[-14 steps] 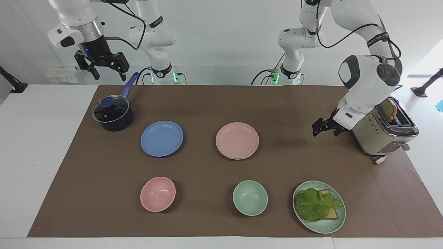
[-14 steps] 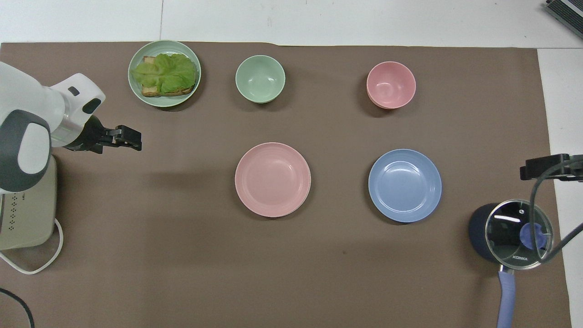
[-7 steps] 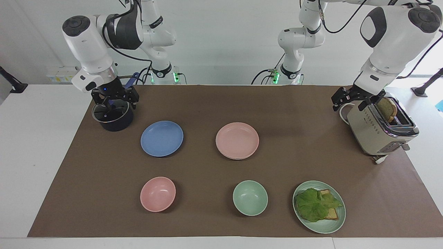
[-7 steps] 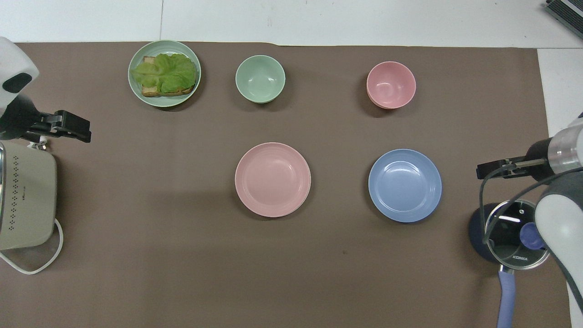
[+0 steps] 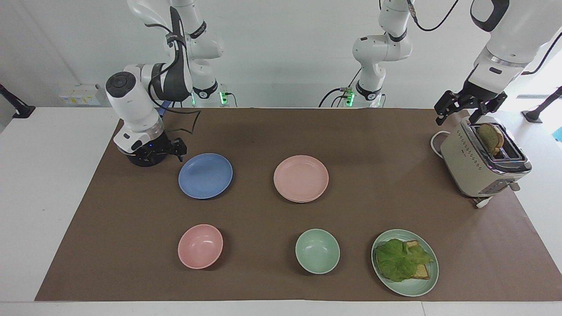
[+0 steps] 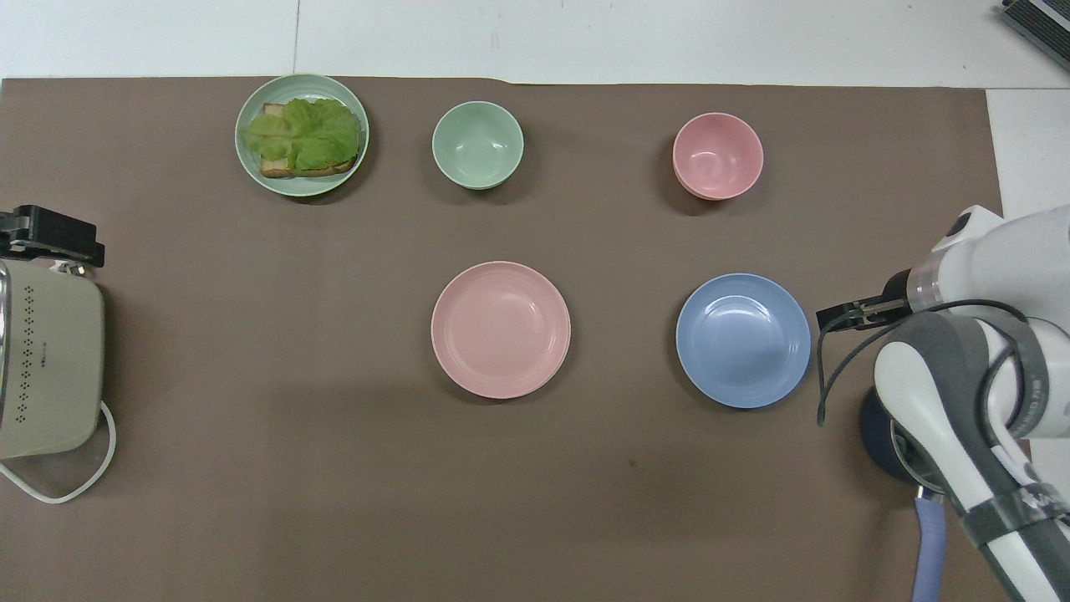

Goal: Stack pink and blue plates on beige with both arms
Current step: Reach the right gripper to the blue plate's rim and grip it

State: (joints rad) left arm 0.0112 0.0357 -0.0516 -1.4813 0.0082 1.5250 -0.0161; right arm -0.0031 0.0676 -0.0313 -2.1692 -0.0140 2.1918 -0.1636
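The blue plate (image 5: 205, 175) (image 6: 743, 340) lies bare on the brown mat toward the right arm's end. The pink plate (image 5: 301, 177) (image 6: 501, 329) lies mid-table on the beige plate, of which only a thin rim (image 5: 303, 202) shows. My right gripper (image 5: 164, 153) (image 6: 840, 316) hangs low and open beside the blue plate's edge, in front of the pot, touching neither plate. My left gripper (image 5: 465, 109) (image 6: 50, 238) is open and empty in the air over the toaster's end farthest from the robots.
A dark lidded pot (image 5: 142, 160) (image 6: 873, 426) is mostly hidden by the right arm. A toaster (image 5: 483, 162) with bread stands at the left arm's end. Farther from the robots lie a pink bowl (image 5: 200, 246), a green bowl (image 5: 317, 251) and a green plate (image 5: 412, 287) with lettuce toast.
The right gripper came down from above the pot to just beside the blue plate. The left gripper rose from over the mat to over the toaster. No plate moved.
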